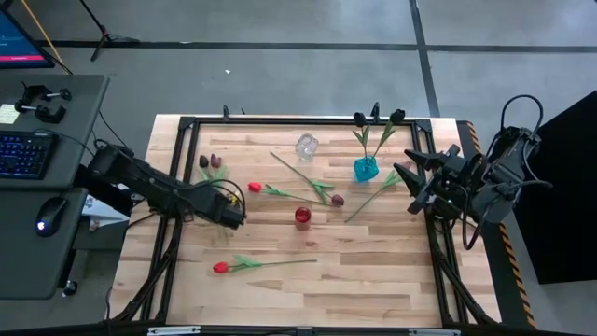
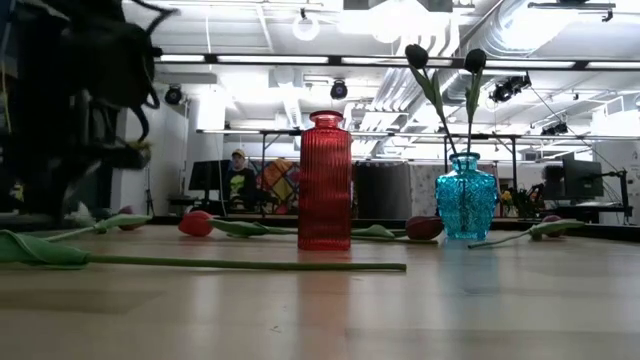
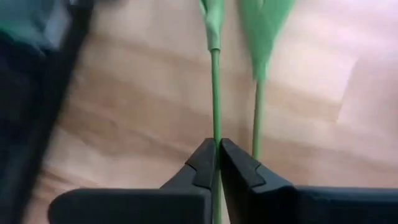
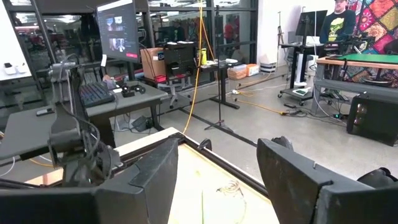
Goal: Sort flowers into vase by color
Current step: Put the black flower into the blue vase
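My left gripper is over the table's left middle, shut on a thin green stem. A second stem lies beside it. Two dark tulip heads lie at the far left, their stems running under my left arm. A red tulip lies just beyond the gripper, and another red one lies near the front. Two maroon tulips lie mid-table. The blue vase holds two dark tulips. My right gripper hangs open over the right edge. My left gripper pinches one green stem between its two fingertips. The fingers slant down toward the table, and the stem runs on ahead of them to its leaf. Which head belongs to this stem, and whether it is lifted, does not show.
The red vase stands mid-table and a clear vase near the far edge. A black frame rims the tabletop. Bare wood lies along the near side. A desk with a keyboard sits to the left. A person sits far behind.
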Robot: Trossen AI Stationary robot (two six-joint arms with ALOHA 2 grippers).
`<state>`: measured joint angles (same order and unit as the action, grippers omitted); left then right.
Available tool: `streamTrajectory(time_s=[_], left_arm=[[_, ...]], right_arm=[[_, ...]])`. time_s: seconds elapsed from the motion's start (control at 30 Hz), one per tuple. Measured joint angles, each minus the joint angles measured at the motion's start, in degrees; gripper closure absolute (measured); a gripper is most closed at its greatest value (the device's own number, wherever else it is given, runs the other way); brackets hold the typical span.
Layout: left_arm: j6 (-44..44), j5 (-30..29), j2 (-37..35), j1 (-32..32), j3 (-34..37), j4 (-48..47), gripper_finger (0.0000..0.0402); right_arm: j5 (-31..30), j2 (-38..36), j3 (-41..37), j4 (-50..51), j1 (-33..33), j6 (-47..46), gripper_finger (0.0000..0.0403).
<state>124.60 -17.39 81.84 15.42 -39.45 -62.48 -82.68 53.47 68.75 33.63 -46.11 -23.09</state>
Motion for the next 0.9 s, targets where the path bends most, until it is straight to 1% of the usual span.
streamTrajectory(time_s=[0.1,0.2,0.3,0.37,0.4,0.47,0.5,0.53,0.6,0.63,0.67,0.7,0.77,0.83,0.9], left_arm=[[-0.38,-4.84,-4.23,0.13,-2.98,-4.35,0.0399],[-3.38,-10.21,-8.80,0.13,-6.77,-10.03,0.0400],[-11.19,-19.71,-12.92,0.14,-11.65,-9.92,0.0401],[-22.16,-27.20,-15.05,0.14,-14.86,-4.62,0.0401],[-30.10,-30.49,-15.88,0.11,-16.22,0.26,0.0401],[-49.65,-34.92,-16.52,-0.62,-17.84,12.96,0.0401],[-60.80,-35.76,-16.46,-1.21,-18.23,21.31,0.0401],[-71.99,-35.55,-16.13,-1.86,-18.30,30.29,0.0401],[-92.84,-32.84,-14.04,-3.72,-18.30,47.31,0.0401],[-101.28,-31.00,-12.68,-4.74,-18.35,55.62,0.0401],[-107.76,-29.21,-11.01,-5.87,-18.34,62.44,0.0401],[-112.43,-27.24,-9.11,-7.33,-18.28,69.17,0.0401],[-116.89,-21.51,-5.51,-10.86,-18.30,80.91,0.0401],[-116.87,-14.02,-1.37,-14.62,-18.29,90.66,0.0402],[-114.83,-6.52,3.49,-17.65,-18.29,101.46,0.0401]], right_arm=[[0.02,0.00,0.00,0.00,0.00,0.02,0.0194],[0.03,-0.01,0.00,0.00,0.00,0.09,0.0194],[0.05,-0.07,0.00,0.00,0.00,1.00,0.0194],[0.05,-0.21,0.00,0.14,0.00,1.53,0.0194],[0.05,-0.27,0.00,0.20,0.00,1.77,0.0194],[-0.02,-0.45,0.00,0.17,0.00,2.57,0.0194],[0.00,-0.56,0.00,0.19,0.00,2.64,0.0194],[0.00,-0.63,0.00,0.22,0.00,2.63,0.0194],[-0.02,-1.02,0.00,0.24,0.00,2.62,0.0194],[-0.02,-1.18,0.00,0.20,0.00,2.62,0.0194],[-0.06,-1.36,0.00,0.14,0.00,2.60,0.0194],[-0.06,-1.51,0.00,-0.01,0.00,2.60,0.0194],[-0.05,-1.73,0.00,-0.17,0.00,2.61,0.0194],[-0.06,-1.96,0.00,-0.59,0.00,2.60,0.0194],[-0.06,-2.18,0.00,-0.88,0.00,2.60,0.0194]])
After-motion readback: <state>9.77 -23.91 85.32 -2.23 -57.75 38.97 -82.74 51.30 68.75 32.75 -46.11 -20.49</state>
